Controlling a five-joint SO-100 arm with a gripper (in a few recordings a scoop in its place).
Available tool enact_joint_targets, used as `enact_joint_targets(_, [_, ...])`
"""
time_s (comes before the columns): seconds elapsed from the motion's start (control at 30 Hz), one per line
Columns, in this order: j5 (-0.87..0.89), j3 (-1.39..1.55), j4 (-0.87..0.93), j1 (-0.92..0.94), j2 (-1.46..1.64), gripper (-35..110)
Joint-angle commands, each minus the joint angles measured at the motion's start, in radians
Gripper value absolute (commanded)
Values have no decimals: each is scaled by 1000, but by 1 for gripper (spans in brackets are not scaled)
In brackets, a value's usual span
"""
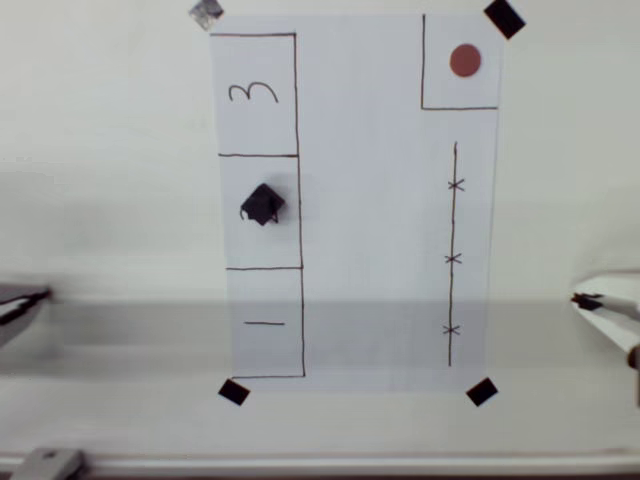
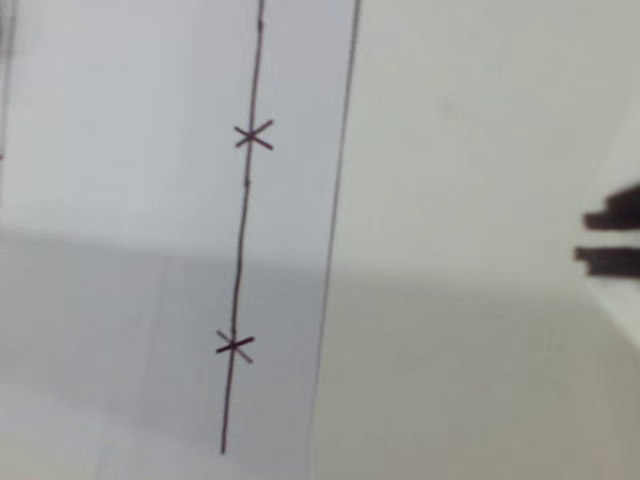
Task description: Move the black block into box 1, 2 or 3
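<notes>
The black block lies inside the middle pen-drawn box on the white paper, turned corner-on and covering most of the handwritten numeral. My gripper hovers low at the right edge of the overhead view, well off the paper and far from the block. Its fingers come together at the tip with nothing between them. In the wrist view the dark fingertips show at the right edge, over bare table beside the paper.
Box 3 lies above the middle box and box 1 below it. A drawn square with a red dot is at top right, above a pen line with crosses. Black tape squares hold the paper's corners.
</notes>
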Motion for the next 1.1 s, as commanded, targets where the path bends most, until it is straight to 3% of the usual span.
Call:
enact_joint_targets(0.0, [8, 15, -31, -5, 12, 0])
enact_joint_targets(0.17, [32, 15, -15, -3, 12, 0])
enact_joint_targets(0.43, [28, 15, 161, 8, 12, 0])
enact_joint_targets(1.07, [64, 15, 164, 8, 12, 0])
